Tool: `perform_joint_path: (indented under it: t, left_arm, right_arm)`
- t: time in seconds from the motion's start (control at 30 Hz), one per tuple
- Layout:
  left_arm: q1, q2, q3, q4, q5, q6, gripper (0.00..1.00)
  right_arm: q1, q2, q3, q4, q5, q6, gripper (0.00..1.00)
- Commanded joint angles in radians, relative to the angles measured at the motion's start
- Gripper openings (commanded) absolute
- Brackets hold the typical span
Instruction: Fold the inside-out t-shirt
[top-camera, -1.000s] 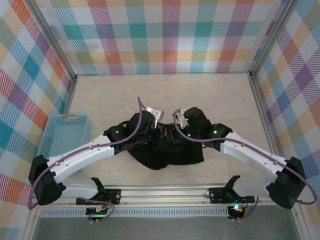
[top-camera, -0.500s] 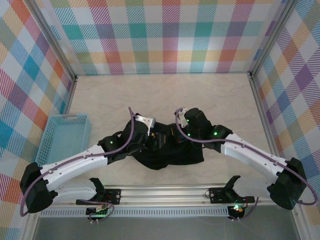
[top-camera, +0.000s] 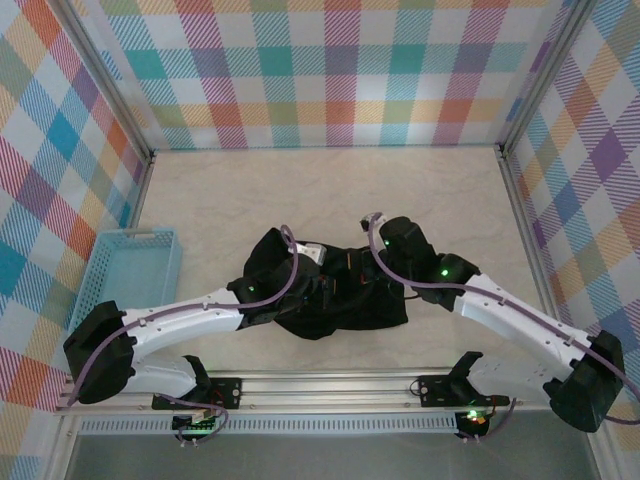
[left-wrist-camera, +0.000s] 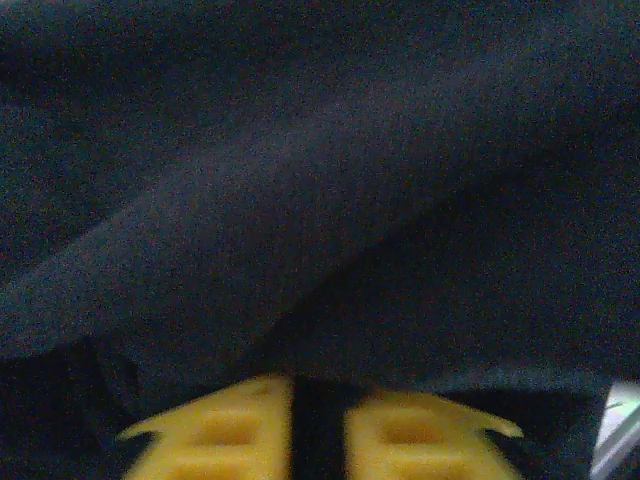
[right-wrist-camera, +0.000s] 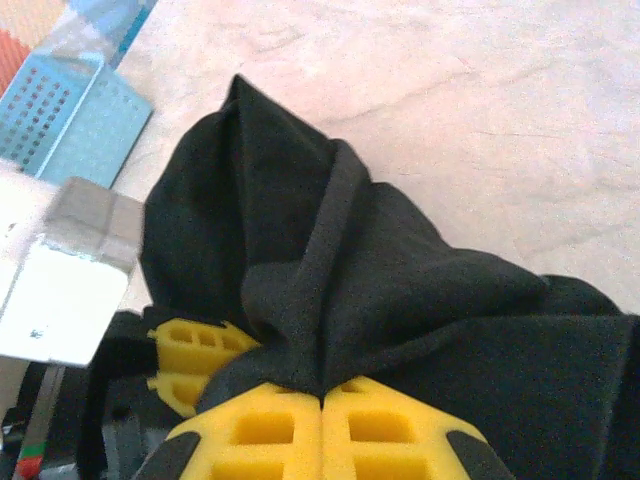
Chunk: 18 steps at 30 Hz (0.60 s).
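The inside-out t-shirt sits bunched up on the table, well right of the blue basket. The right gripper is pinching a ridge of it (fingers fully together), and the left gripper is closing on the cloth too.

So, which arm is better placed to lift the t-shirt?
Right. The right arm has its jaws shut on a bunched fold of the black t-shirt, so it could probably lift now. The left arm has jaws buried in fabric, grip unclear.
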<state>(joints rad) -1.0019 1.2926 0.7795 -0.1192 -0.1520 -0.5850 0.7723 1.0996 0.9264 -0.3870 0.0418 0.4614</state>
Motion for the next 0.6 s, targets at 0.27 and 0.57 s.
perform_joint_path:
  t: [0.27,0.57]
  left_arm:
    - [-0.138,-0.195,-0.222,0.146,-0.064,0.022,0.00]
    - [-0.141,-0.179,-0.208,0.173,-0.089,0.038,0.00]
  right_arm:
    - [-0.280,0.105,0.027,-0.052,-0.069,0.114,0.00]
    - [-0.095,0.048,0.079,-0.288,0.123,-0.020,0.48]
